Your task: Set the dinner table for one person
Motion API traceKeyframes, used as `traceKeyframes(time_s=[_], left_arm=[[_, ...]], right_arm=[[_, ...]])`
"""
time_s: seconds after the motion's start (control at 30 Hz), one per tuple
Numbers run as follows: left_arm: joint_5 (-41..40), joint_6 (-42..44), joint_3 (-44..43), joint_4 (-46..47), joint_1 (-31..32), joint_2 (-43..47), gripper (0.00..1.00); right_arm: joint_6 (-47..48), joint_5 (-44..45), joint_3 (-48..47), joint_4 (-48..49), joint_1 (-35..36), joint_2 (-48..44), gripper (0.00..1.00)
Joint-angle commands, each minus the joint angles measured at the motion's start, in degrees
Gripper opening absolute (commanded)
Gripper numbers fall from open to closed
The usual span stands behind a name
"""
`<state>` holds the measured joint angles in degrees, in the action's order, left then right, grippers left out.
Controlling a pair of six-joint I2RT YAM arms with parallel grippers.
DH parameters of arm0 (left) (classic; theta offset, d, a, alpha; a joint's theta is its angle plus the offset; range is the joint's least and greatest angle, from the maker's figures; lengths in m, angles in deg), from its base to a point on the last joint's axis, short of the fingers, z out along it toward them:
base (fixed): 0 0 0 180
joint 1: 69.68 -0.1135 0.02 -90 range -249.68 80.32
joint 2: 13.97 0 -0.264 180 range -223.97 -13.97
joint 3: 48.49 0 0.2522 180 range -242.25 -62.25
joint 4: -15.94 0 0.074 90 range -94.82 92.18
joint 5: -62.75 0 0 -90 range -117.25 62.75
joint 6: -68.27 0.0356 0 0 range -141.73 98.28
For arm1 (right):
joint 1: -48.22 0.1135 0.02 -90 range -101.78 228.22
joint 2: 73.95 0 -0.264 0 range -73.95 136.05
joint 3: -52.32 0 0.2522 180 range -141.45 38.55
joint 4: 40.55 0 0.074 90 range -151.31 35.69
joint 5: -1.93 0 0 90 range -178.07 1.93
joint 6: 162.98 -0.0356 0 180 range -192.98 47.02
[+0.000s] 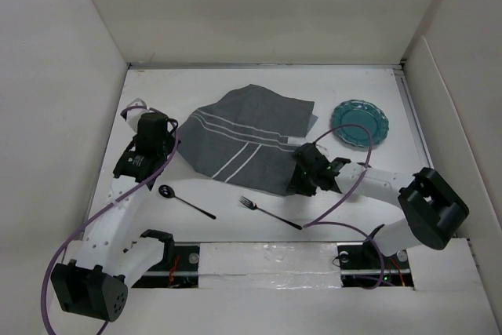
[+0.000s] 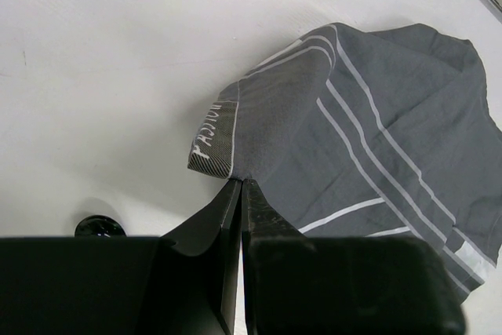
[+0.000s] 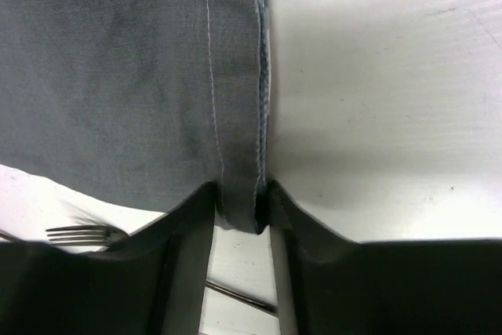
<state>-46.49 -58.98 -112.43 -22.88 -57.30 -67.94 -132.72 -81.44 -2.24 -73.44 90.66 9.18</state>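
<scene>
Left hand [image 2: 239, 183] is clamped on a corner of the dark grey white-striped cloth placemat [image 1: 251, 127], right hand [image 3: 240, 194] on its hem. It should be pulled taut evenly and laid flat on the large white bench [image 1: 196, 88] beneath.

One placemat [image 1: 251, 135] between left gripper [image 1: 177, 143] and right gripper [image 1: 296, 180]; one plate [image 1: 359, 121] beyond the right; one fork [image 1: 271, 214], one spoon [image 1: 188, 203] nearside.
</scene>
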Motion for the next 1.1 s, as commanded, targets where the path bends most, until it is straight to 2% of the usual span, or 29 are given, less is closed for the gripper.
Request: traceKeyframes(time_s=[0.0, 0.07, 0.1, 0.13, 0.17, 0.27, 0.3, 0.33, 0.4, 0.47, 0.53, 0.6, 0.73, 0.87, 0.93, 1.07], left_arm=[[-1.41, 1.04, -0.27, 2.12, 0.1, 1.24, 0.0], [-1.67, 1.22, -0.45, 2.38, 0.1, 0.98, 0.0], [-1.59, 1.31, -0.54, 2.56, 0.1, 0.89, 0.0], [-1.59, 1.48, -0.8, 2.73, 0.1, 0.72, 0.0], [-1.85, 1.57, -1.06, 2.82, 0.1, 0.71, 0.0], [-2.9, 3.24, -3.43, 4.05, 0.1, 0.28, 0.0], [-3.51, 4.02, -4.57, 4.31, 0.1, 0.01, 0.0], [-3.95, 5.42, -8.15, 5.1, 0.1, -0.86, 0.0], [-4.66, 6.23, -12.65, 5.55, 0.1, -2.18, 0.0], [-4.58, 8.6, -21.78, 6.25, 0.1, -4.73, 0.0], [-4.05, 9.39, -31.33, 6.08, -0.51, -7.27, 0.0], [-2.99, 10.18, -37.78, 5.64, -1.21, -8.6, 0.0], [-2.82, 11.33, -54.81, 3.09, -1.22, -12.28, 0.0], [-0.8, 10.63, -59.34, 3.96, -1.22, -13.26, 0.0], [-0.71, 10.27, -58.21, 4.66, -1.22, -14.04, 0.0], [0.16, 10.19, -53.11, 7.04, -1.74, -15.63, 0.0]], right_arm=[[1.74, 2.42, 1.51, -5.39, 0.37, 3.09, 0.31], [2.96, 2.07, 1.51, -4.25, 0.37, 3.0, 0.21], [3.32, 1.81, 1.25, -3.9, 0.37, 3.0, 0.1], [4.28, 1.8, 0.38, -4.07, 0.37, 3.0, 0.04], [4.72, 2.24, -0.24, -4.5, 0.37, 2.83, 0.0], [8.4, 4.61, -4.88, -7.4, 0.37, -0.94, 0.0], [9.55, 5.83, -6.73, -8.54, 0.37, -4.87, 0.0], [12.95, 8.37, -8.93, -11.33, -0.15, -7.0, 0.0], [16.49, 11.19, -17.53, -14.25, -0.16, -10.78, 0.0], [21.85, 13.49, -24.73, -19.08, -2.26, -14.48, 0.0], [26.84, 14.98, -36.16, -22.85, -3.41, -15.8, 0.0], [29.59, 15.34, -47.29, -24.98, -5.42, -15.98, 0.0], [34.51, 14.11, -62.68, -28.41, -9.47, -15.46, 0.0], [37.24, 8.49, -73.78, -28.85, -14.39, -12.92, 0.0], [37.77, 7.17, -74.87, -27.46, -17.63, -10.72, 0.0], [37.07, -2.4, -72.5, -21.39, -24.57, -6.5, 0.0]])
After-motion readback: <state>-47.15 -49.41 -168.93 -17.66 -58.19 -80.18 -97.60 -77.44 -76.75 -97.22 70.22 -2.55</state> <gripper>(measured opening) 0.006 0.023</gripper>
